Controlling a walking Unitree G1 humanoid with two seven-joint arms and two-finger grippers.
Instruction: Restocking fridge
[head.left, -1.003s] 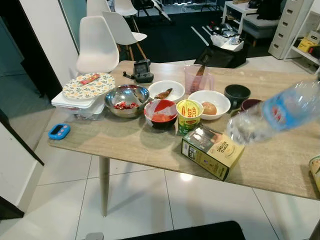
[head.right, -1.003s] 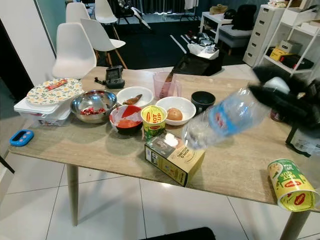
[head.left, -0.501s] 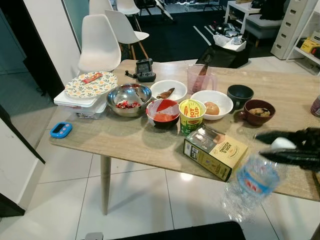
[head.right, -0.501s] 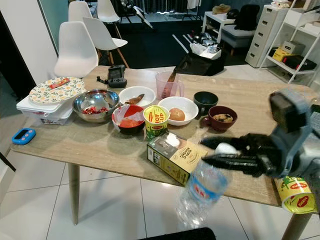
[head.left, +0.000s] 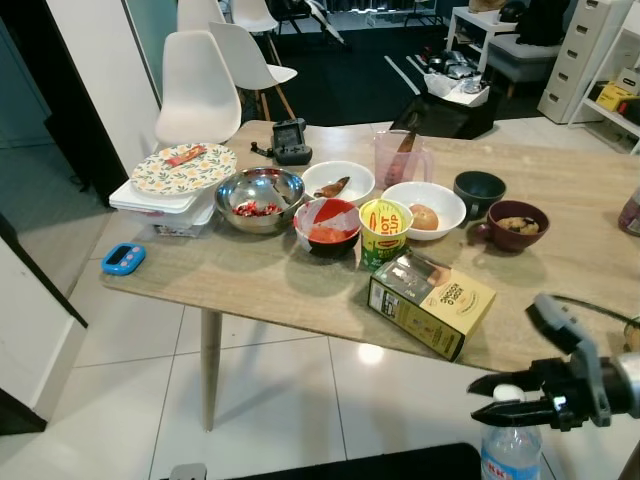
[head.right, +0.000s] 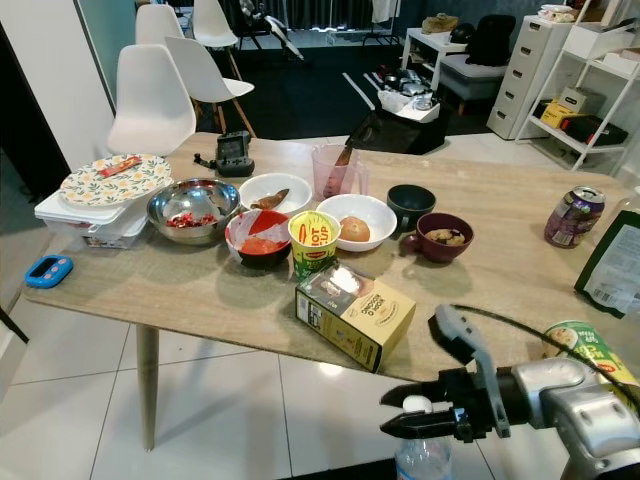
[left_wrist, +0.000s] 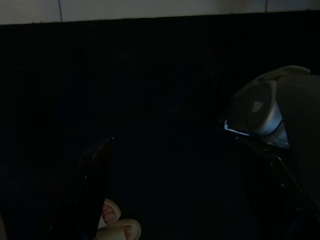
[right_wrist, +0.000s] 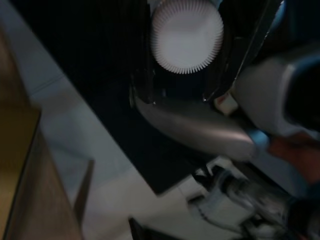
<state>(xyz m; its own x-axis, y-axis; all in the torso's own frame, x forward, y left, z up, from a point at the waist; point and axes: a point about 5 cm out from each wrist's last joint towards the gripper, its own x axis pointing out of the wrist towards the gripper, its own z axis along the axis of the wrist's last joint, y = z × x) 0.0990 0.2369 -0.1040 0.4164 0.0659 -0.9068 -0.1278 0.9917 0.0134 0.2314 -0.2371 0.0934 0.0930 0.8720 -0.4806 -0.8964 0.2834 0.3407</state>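
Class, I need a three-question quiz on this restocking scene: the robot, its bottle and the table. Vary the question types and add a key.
1. True or false: the right gripper holds the water bottle by its white cap, below the edge of the table.
2. Which item lies nearest that gripper? A the yellow box; B the blue timer; C the pink jug.
3. Fill in: the purple can stands ___ on the table.

Key: 1 true; 2 A; 3 upright.
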